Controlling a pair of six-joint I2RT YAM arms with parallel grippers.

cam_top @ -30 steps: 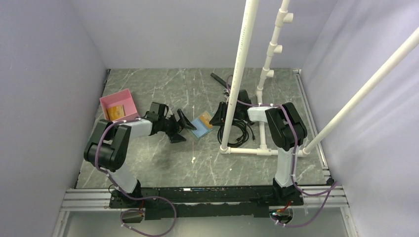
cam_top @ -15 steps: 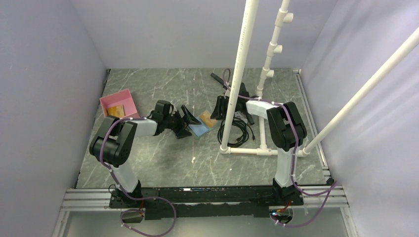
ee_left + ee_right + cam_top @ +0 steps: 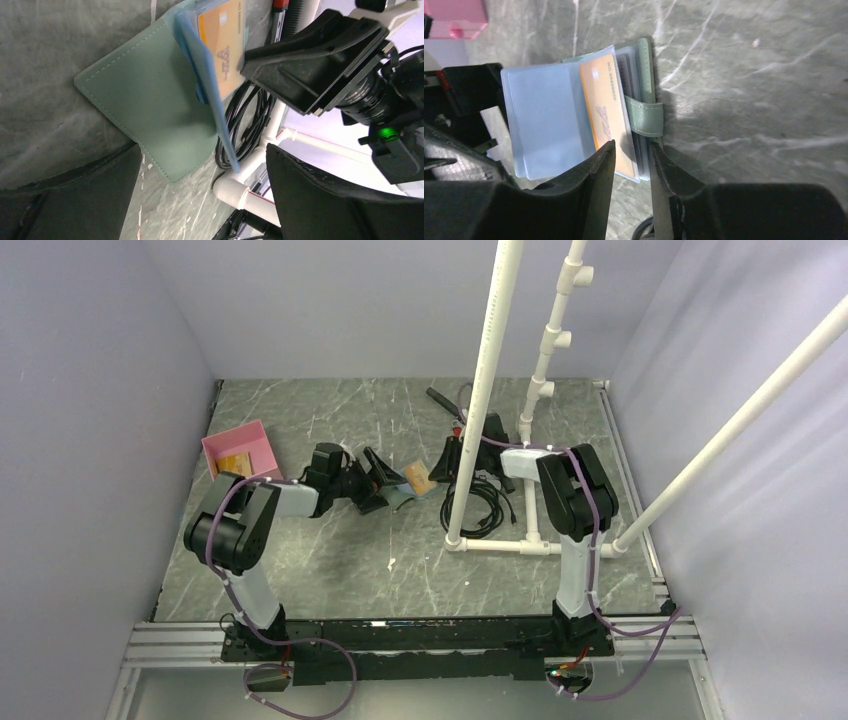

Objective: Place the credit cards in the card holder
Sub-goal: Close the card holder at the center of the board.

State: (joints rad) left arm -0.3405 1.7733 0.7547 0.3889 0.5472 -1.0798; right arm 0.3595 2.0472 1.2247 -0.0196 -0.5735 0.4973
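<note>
The green card holder (image 3: 150, 105) lies open on the floor, its pale blue sleeves (image 3: 544, 115) fanned up. An orange credit card (image 3: 604, 120) sits in a sleeve, also seen in the left wrist view (image 3: 225, 45). In the top view the holder (image 3: 398, 496) lies between both grippers. My left gripper (image 3: 378, 480) is open, its jaws straddling the holder's near corner (image 3: 202, 150). My right gripper (image 3: 631, 145) is open by a narrow gap, its tips over the orange card's edge beside the closure tab (image 3: 646, 117). A second orange-tan card (image 3: 233, 465) lies in the pink tray.
The pink tray (image 3: 240, 453) stands at the left by the wall. A white PVC pipe frame (image 3: 500, 545) with uprights and a coil of black cable (image 3: 485, 502) stand right of the holder. The pale lavender walls close in on three sides.
My left gripper has moved right up to the holder. The holder's sleeves have lifted from flat to standing. My right gripper stays at the card, shifted slightly.
</note>
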